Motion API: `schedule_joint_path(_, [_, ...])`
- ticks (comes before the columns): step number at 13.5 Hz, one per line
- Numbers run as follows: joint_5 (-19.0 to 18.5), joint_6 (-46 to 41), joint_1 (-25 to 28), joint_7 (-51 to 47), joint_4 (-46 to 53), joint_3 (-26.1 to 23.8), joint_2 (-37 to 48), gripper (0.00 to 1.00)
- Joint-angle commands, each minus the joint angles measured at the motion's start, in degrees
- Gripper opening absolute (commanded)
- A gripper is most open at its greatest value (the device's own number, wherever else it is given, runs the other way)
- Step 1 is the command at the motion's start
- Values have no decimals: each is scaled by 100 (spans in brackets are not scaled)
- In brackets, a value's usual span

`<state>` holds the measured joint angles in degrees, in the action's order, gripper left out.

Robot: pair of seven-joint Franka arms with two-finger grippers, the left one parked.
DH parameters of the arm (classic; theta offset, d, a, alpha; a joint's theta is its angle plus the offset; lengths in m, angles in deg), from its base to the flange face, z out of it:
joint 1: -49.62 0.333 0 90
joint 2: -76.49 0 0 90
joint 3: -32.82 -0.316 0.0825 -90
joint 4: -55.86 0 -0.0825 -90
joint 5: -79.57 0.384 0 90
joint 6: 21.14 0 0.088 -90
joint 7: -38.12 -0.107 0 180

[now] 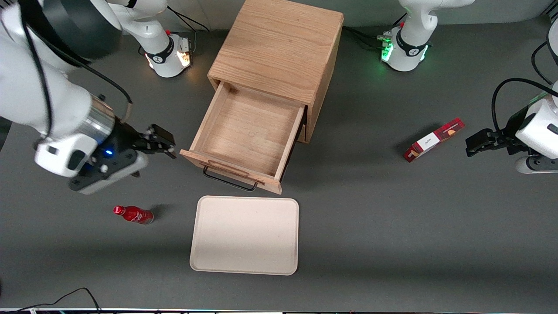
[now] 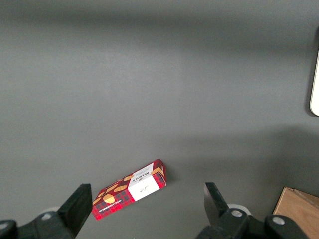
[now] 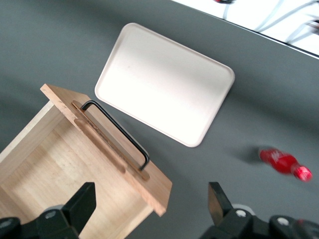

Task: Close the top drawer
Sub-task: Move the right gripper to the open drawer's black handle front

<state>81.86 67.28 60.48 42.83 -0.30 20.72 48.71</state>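
Front view
Tray [image 1: 245, 235]: nearest the camera, flat on the grey counter [image 1: 392, 218], just in front of the pulled-out drawer.
Bottle [image 1: 133, 214]: red, lying on its side, nearer the camera than the jaws and below them.
Jaws [image 1: 168, 147]: on the working arm, held above the counter beside the drawer's front corner, not touching it, holding nothing.
Top drawer [image 1: 248, 131]: pulled well out of the cabinet [image 1: 279, 48], nothing inside, black handle [image 1: 229, 179] facing the tray.
Box [image 1: 433, 139]: red and white, lying toward the parked arm's end of the counter, well apart from the cabinet.

Right wrist view
Fingers [image 3: 82, 204]: spread wide, nothing between them.
Top drawer [image 3: 65, 169]: its front corner lies between the jaws and lower down; handle [image 3: 117, 132] along the front board.
Tray [image 3: 164, 82]: past the drawer front.
Bottle [image 3: 284, 163]: out beside the tray, apart from it.

Left wrist view
Box [image 2: 130, 189]: alone on the counter [image 2: 149, 74].
Tray [image 2: 315, 89]: only its edge in sight.
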Motion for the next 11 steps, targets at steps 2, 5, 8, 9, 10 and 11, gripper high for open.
schedule_joint_path(2, [17, 9, -31, 1574, 228, -99, -412, 100])
schedule_joint_path(5, [43, -26, 4, 2042, 281, -117, -710, 100])
schedule_joint_path(8, [796, -411, -93, 2921, 666, -91, -1220, 100])
schedule_joint_path(9, [860, -457, -102, 2957, 703, -99, -1308, 100])
schedule_joint_path(10, [887, -474, -128, 2966, 703, -99, -1353, 100])
schedule_joint_path(11, [922, -501, -137, 2974, 712, -99, -1458, 100])
